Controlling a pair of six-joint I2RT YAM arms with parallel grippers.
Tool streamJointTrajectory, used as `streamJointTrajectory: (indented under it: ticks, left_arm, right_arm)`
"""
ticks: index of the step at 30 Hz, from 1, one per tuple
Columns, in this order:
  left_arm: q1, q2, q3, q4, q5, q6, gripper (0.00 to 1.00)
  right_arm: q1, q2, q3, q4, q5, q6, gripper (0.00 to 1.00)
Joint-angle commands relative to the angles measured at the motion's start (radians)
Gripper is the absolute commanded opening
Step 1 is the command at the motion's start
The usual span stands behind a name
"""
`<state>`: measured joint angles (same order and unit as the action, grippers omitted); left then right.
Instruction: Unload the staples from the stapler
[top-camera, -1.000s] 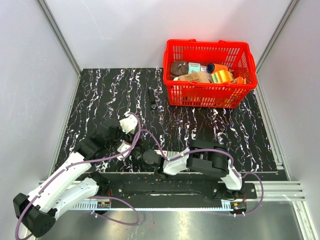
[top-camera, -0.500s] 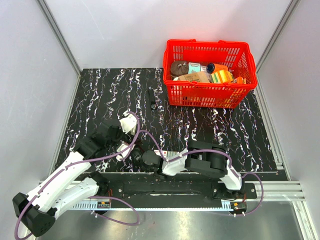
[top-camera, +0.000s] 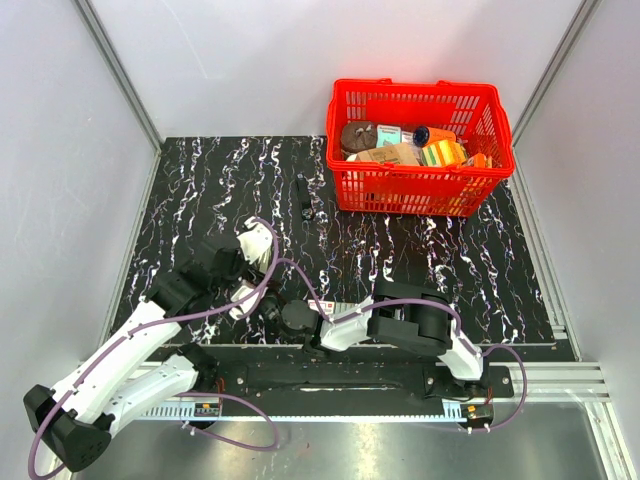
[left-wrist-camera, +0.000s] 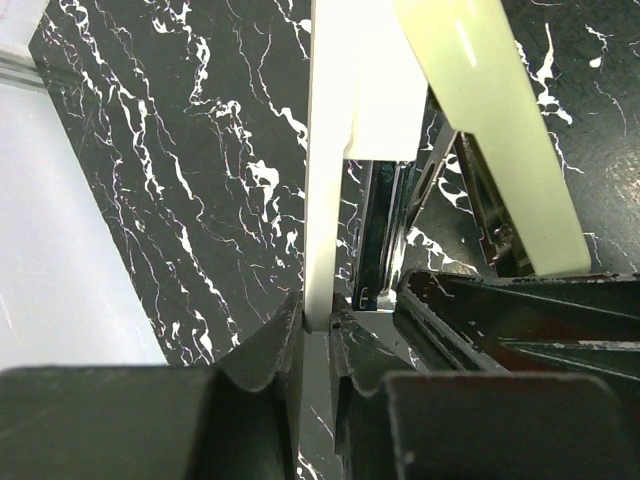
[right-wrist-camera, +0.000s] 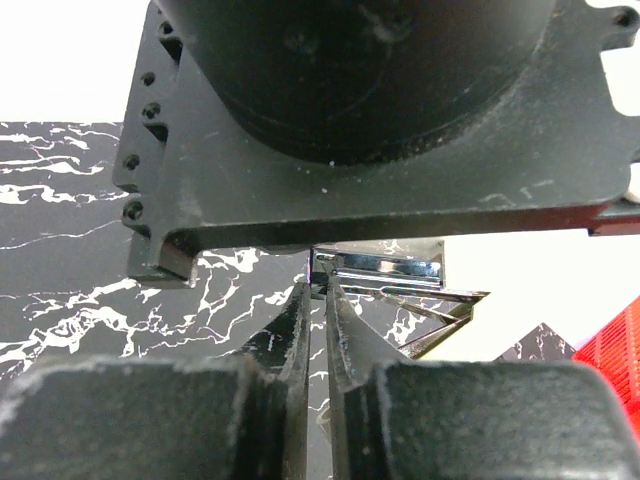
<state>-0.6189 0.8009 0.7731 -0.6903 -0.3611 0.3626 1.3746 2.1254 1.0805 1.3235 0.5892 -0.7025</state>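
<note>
A slim black object (top-camera: 303, 196) lies on the table's far middle, apart from both grippers. My left gripper (top-camera: 238, 270) (left-wrist-camera: 318, 315) is shut on the thin edge of a cream-white hinged object (left-wrist-camera: 335, 100), which stands open. A chrome staple rail (left-wrist-camera: 385, 230) shows between its two arms. My right gripper (top-camera: 272, 308) (right-wrist-camera: 318, 290) is shut, and its tips pinch the left corner of that chrome rail (right-wrist-camera: 385, 265). The left arm's black wrist (right-wrist-camera: 380, 110) fills the top of the right wrist view. I see no loose staples.
A red basket (top-camera: 420, 190) with several packaged goods stands at the far right of the black marbled table (top-camera: 200, 180). Grey walls close in the left, far and right sides. Both arms meet low at the near middle.
Both grippers have shifted slightly left while still joined at the cream object. The black object and the basket have not moved.
</note>
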Motion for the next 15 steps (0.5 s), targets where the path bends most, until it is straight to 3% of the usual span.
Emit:
streamJointTrajectory:
  ticks: [1,5,15]
  left_arm:
    - [-0.016,-0.006,0.061,0.054,0.047,-0.037,0.0]
    - [-0.016,-0.005,0.054,0.057,0.045,-0.039,0.0]
    - [-0.016,-0.002,0.029,0.095,0.016,-0.005,0.0]
  right_arm:
    - [-0.002,0.024,0.045,0.232,0.011,0.029,0.08]
    - [-0.002,0.021,0.044,0.233,0.012,0.034,0.0]
    - [-0.002,-0.018,-0.047,0.237,0.012,0.054,0.0]
